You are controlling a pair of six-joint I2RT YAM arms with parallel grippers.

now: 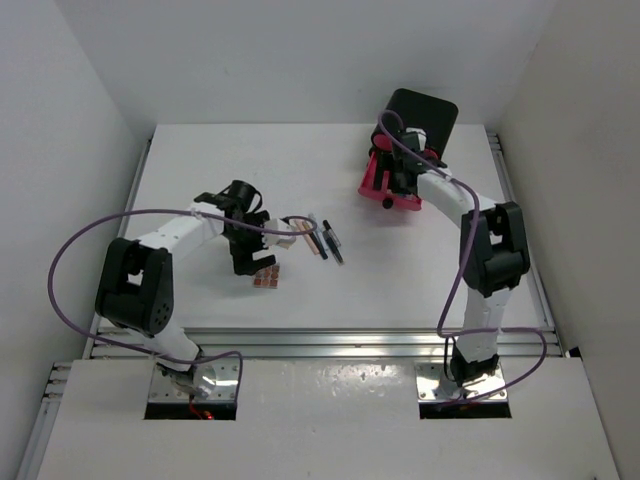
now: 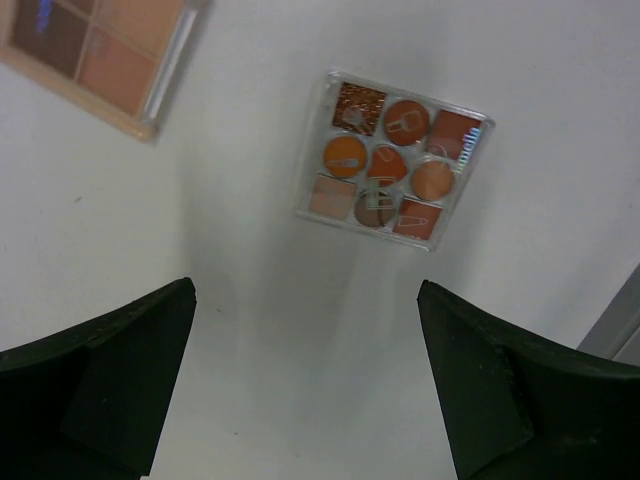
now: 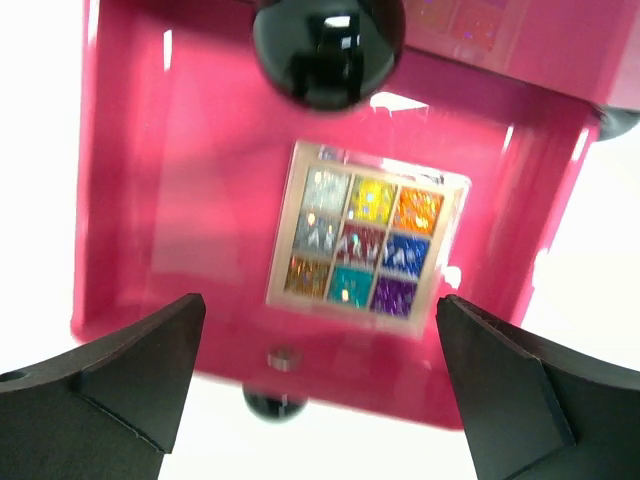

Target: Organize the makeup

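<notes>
The left gripper (image 2: 305,295) hangs over the white table (image 1: 200,170) with its two black fingers spread wide and nothing between them. Just beyond its tips lies a warm-toned palette (image 2: 393,160), flat on the table and turned a little askew, with bare table all round it and nothing between it and the fingers. A beige-framed palette (image 2: 100,45) lies apart from it, cut off by the corner of the wrist view. From above, a few thin pencils (image 1: 322,242) lie close together just to the right of the left arm's wrist; a purple cable loops over that spot.

The right gripper (image 3: 320,305) is also spread and empty, poised over an open pink drawer (image 3: 170,200) that sticks out from the black box (image 1: 425,112) at the far right of the table. A glitter palette (image 3: 365,243) lies flat on the drawer floor, tilted slightly. A round black knob (image 3: 325,45) juts into the top of the wrist view above the palette, and a smaller one shows at the drawer's near edge.

The warm-toned palette is a clear plastic square holding nine pans, some round and some square, in orange, rust and tan, one of them sparkly. The glitter palette is a square grid of nine: silver, yellow, orange, red, blue, teal and purple. The drawer is glossy pink plastic that catches the light; the knob is a shiny black ball.
</notes>
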